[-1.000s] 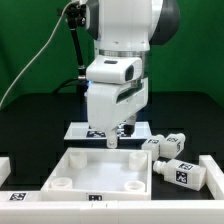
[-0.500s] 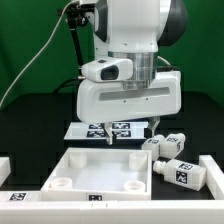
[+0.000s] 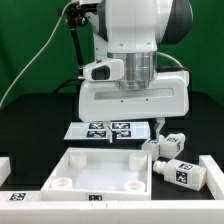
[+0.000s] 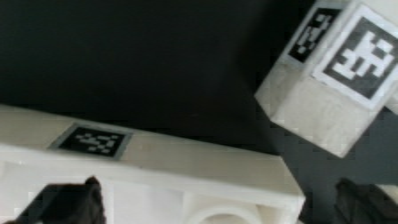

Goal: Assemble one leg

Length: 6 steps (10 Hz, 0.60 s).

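Three legs, chunky white pegs with black-and-white tags, lie at the exterior view's right: two (image 3: 172,143) and one nearer the front (image 3: 186,172). One leg (image 4: 347,75) fills a corner of the wrist view. The large white panel (image 3: 80,160) with round corner sockets lies in front; its corner with a tag (image 4: 93,140) and a socket (image 4: 240,215) shows in the wrist view. My gripper (image 3: 133,128) hovers over the panel's far right corner, beside the legs. It (image 4: 217,205) is open and empty, and its dark fingers (image 4: 68,205) straddle the panel corner from above.
The marker board (image 3: 108,130) lies behind the panel, under my hand. White tagged pieces sit at the front left (image 3: 8,172) and front right (image 3: 214,172) edges. A green backdrop stands behind.
My hand has turned about its axis, now broadside to the exterior camera, and has shifted toward the exterior view's right, nearer the legs. Nothing has been taken hold of.
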Tool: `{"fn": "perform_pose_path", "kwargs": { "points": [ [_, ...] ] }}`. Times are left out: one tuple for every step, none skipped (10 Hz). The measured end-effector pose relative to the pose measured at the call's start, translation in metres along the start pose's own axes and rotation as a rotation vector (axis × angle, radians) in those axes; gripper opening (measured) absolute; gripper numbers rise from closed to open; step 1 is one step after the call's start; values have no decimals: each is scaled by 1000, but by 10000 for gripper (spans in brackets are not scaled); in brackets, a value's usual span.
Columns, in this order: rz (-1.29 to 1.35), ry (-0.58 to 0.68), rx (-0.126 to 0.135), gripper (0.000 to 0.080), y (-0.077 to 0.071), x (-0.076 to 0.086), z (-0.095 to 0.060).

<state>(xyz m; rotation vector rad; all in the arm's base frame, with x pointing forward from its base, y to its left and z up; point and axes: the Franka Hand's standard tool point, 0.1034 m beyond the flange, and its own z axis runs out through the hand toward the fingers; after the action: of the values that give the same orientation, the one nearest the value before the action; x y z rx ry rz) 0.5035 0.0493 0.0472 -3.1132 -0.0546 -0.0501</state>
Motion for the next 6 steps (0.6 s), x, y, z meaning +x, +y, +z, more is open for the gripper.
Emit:
{"fn": "perform_pose_path", "kwargs": {
  "points": [
    [180,-7,26,649,8,-2,0],
    [389,-24,73,649,23,0,0],
    [456,-26,91,649,30,5,0],
    [466,-24,94,649,32,8,0],
    [462,-42,97,649,31,6,0],
    [461,-41,97,649,31,7,0]
  ]
}}
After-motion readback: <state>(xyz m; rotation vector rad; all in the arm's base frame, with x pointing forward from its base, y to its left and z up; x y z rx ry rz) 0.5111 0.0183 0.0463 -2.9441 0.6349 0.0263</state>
